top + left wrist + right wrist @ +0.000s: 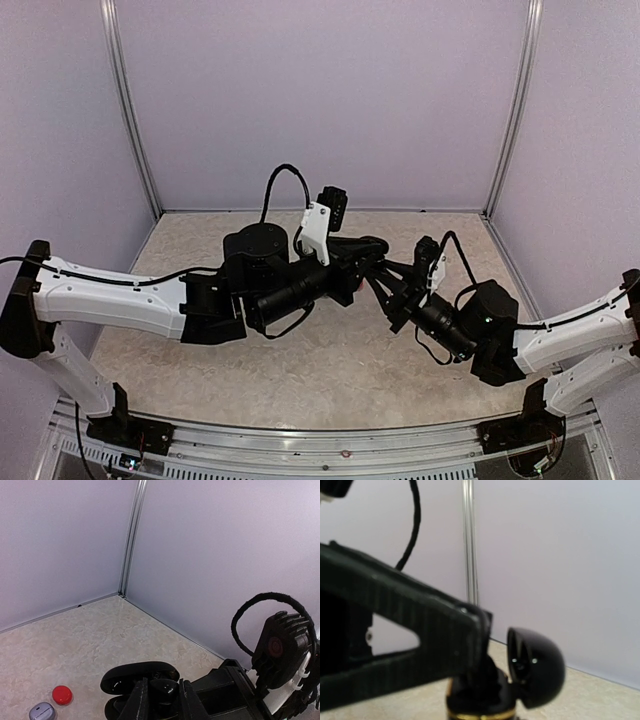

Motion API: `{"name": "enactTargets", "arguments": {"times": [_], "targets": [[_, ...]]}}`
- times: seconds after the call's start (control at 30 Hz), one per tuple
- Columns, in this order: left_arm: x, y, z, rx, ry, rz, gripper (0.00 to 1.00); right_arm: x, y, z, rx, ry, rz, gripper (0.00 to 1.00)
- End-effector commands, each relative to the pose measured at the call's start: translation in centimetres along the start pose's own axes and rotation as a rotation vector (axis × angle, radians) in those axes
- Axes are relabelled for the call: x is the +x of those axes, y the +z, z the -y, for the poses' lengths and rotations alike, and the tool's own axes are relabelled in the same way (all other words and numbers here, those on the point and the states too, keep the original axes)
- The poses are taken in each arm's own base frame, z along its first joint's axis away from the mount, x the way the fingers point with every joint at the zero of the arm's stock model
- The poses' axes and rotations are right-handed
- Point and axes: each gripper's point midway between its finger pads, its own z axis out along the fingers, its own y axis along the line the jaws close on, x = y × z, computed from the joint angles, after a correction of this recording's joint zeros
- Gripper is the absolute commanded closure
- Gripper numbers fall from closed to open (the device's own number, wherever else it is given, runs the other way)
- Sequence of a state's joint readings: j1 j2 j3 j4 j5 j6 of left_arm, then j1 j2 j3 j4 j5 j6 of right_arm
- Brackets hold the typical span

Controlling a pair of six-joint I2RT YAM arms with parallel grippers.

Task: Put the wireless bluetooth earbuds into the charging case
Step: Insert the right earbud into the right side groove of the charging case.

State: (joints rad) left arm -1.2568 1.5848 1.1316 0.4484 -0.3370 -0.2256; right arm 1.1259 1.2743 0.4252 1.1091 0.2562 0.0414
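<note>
A glossy black charging case stands with its lid (pixel 540 670) flipped open above a gold-rimmed base (pixel 480 713). In the left wrist view the lid (pixel 131 674) lies just behind my fingers. My left gripper (pixel 162 682) is shut on a small shiny black earbud (pixel 165 690), held over the case's open base. One left finger (pixel 420 630) fills the left of the right wrist view and dips into the case. My right gripper (pixel 382 280) meets the left gripper (pixel 362 262) at mid-table and grips the case from below. Its own fingertips are hidden.
A small red rounded case (pixel 62 695) and a silvery grey case (pixel 42 711) lie on the marbled tabletop (pixel 75 640) to the left of the held case. Lilac walls with metal corner posts (pixel 131 535) enclose the table on three sides.
</note>
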Motion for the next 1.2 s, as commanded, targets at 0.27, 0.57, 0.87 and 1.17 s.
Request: {"name": "enactTargets", "arguments": {"times": [0.27,0.57,0.87,1.17], "targets": [[-0.9,-0.1,0.7,0.013,0.005,0.005,0.9,-1.2,-0.1,-0.7,-0.027,0.011,0.051,1.0],[-0.1,0.4,0.8,0.021,-0.014,-0.011,0.9,-1.4,-0.2,-1.2,-0.051,-0.011,0.065,1.0],[1.3,0.8,0.0,0.018,-0.057,-0.044,0.9,-2.2,-0.7,-1.1,-0.047,-0.051,0.101,1.0],[2.5,0.8,-1.1,-0.009,-0.077,-0.087,0.81,-2.6,-1.1,-0.9,-0.038,-0.064,0.124,1.0]]}}
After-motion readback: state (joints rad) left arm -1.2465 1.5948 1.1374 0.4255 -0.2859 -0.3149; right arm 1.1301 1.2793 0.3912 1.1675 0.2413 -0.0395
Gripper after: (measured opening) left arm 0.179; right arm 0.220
